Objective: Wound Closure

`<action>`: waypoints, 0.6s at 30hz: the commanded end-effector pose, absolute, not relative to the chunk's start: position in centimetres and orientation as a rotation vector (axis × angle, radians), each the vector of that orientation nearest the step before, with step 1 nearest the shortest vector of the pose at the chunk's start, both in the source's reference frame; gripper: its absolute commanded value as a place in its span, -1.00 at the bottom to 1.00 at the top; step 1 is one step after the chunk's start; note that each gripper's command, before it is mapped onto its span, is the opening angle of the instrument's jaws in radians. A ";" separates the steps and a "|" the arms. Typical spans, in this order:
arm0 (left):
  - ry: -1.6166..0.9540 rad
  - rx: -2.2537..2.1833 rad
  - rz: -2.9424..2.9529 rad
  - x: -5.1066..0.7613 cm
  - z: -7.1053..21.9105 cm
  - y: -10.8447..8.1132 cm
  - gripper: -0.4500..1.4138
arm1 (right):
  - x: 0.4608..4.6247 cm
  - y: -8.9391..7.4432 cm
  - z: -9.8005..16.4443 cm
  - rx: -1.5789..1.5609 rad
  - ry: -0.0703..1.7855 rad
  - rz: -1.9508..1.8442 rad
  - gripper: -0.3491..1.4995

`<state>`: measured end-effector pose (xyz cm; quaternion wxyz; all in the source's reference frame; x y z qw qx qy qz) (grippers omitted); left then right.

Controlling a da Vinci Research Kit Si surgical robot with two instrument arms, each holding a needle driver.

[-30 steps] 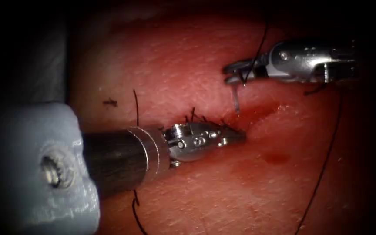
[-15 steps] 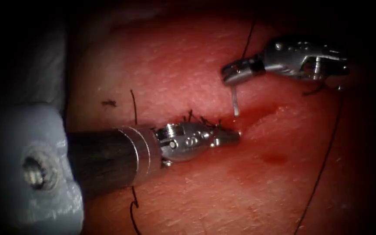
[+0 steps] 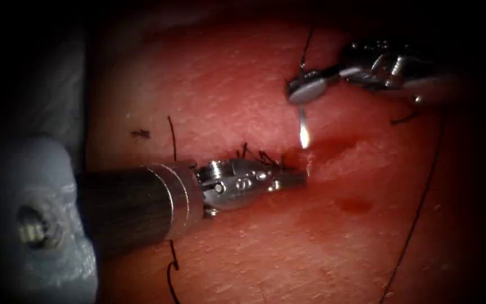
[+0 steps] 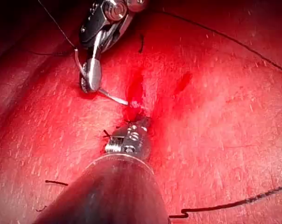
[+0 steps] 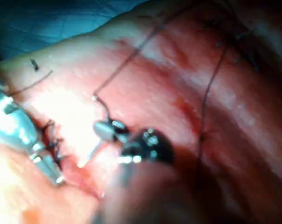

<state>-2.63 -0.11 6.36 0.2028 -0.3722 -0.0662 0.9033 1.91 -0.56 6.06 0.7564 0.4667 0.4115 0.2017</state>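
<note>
**A:** What did the endoscope view give you that the wrist views didn't?

**B:** The whole layout. The left tool [image 3: 291,180] came in low from the left, its tip lying at the cut [image 3: 333,147] in the tissue [image 3: 226,84], just past a cluster of short cut thread ends [image 3: 254,153]. The right tool [image 3: 306,90] sat above and to the right of it, jaws closed on the needle [image 3: 304,126]. The needle hung down from those jaws, its bright point just above the cut, near the red fluid [image 3: 355,205].

**A:** And the left wrist view?

**B:** It showed the needle [image 4: 114,97] more from the side: a pale sliver running from the right tool [image 4: 90,79] to the edge of the cut, its point touching or almost touching the tissue. Whether it had entered, I couldn't tell. The grip looked to be toward the rear of the curve, with thread [image 4: 57,25] leading away from there.

**A:** The left tool's jaws?

**B:** In that view the left tool [image 4: 140,125] looked closed at the cut's lip. I couldn't tell if it held tissue or merely pressed on it.

**A:** The right wrist view?

**B:** It showed the right tool [image 5: 103,129] with the needle [image 5: 92,151] slanting down from it, the left tool [image 5: 50,172] just beside, and long thread [image 5: 211,84] draped across the tissue.
</note>
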 end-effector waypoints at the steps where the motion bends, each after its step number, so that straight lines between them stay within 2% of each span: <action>1: -0.188 -1.041 2.519 -2.69 6.4 -0.1 -0.75 | 1.99 -0.8 6.1 1.040 0.890 0.442 -1.00; 10: -0.194 -1.035 2.515 -2.67 6.3 -0.1 -0.76 | 1.82 -1.2 6.0 1.120 0.858 0.532 -1.00; 13: -0.188 -1.039 2.528 -2.68 6.3 -0.1 -0.76 | 1.84 -1.1 5.9 1.038 0.857 0.613 -1.00; 16: -0.176 -1.043 2.532 -2.72 6.3 -0.1 -0.78 | 1.84 -0.8 5.9 0.992 0.889 0.643 -0.26; 18: -0.168 -1.043 2.541 -2.74 6.2 -0.1 -0.78 | 1.85 -0.7 6.0 0.950 0.939 0.641 0.00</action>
